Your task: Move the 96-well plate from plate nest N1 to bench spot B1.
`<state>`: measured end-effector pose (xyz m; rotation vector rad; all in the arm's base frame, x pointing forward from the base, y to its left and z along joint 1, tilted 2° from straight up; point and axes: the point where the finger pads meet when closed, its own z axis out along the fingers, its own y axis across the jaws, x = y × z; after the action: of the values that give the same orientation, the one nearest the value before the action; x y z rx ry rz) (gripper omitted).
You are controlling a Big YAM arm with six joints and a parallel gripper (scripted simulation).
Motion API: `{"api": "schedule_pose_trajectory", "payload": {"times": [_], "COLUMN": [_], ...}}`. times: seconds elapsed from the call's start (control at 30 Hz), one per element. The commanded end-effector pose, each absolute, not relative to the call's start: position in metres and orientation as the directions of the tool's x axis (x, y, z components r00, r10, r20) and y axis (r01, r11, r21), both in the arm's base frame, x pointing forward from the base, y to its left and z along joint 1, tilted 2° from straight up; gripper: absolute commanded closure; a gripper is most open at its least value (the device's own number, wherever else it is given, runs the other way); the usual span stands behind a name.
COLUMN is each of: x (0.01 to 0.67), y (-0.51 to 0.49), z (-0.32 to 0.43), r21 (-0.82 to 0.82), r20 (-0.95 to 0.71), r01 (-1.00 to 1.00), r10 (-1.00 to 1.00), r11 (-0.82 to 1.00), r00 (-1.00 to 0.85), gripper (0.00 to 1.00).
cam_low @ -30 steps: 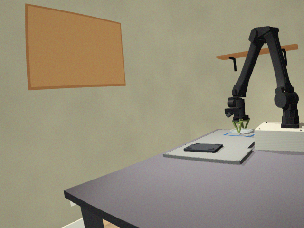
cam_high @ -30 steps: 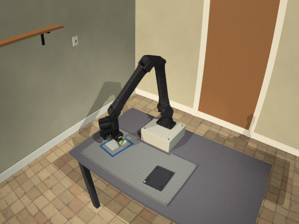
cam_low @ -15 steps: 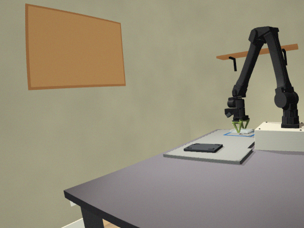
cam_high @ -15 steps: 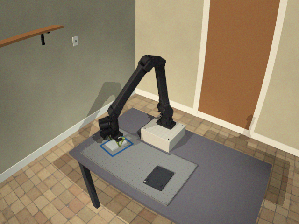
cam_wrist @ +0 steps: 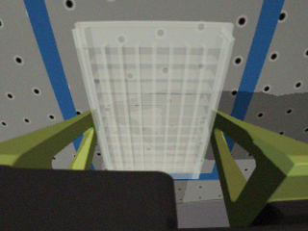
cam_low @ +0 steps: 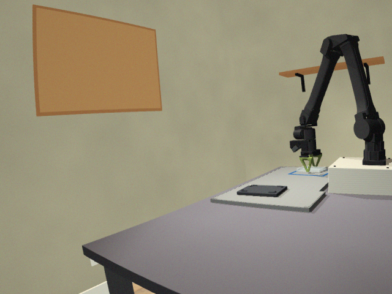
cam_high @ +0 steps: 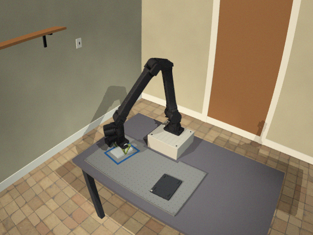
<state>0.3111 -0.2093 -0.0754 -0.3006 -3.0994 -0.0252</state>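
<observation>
Plate low over B1, not released yet.
End effector (cam_wrist: 153, 126) is clamped across the long sides of the 96-well plate (cam_wrist: 153, 96), which sits between the blue taped outline (cam_wrist: 48, 63) strips on the perforated deck (cam_high: 141, 174), well apart from the black plate nest (cam_high: 166, 186). Risk: if it isn't fully seated, opening could let it drop and skid over the tape; retracting fingers could drag it askew. Plate is clear, well grid visible, upright, roughly parallel to the tape.

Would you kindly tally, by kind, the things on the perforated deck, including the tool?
Clear 96-well plate: 1
Black plate nest: 1
Blue taped outline: 1
Green-fingered tool, shut on the plate: 1
Total: 4
</observation>
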Motion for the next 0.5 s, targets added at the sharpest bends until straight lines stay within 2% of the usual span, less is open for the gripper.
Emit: {"api": "schedule_pose_trajectory", "payload": {"times": [0.0,0.47], "x": [0.3223,0.3218], "y": [-0.2123,-0.2119], "z": [-0.0748,-0.0766], "r21": [0.004,0.004], "r20": [0.005,0.005], "r01": [0.186,0.186], "r10": [0.186,0.186], "r11": [0.983,0.983], "r00": [-0.983,-0.983], "gripper": [1.0,1.0]}}
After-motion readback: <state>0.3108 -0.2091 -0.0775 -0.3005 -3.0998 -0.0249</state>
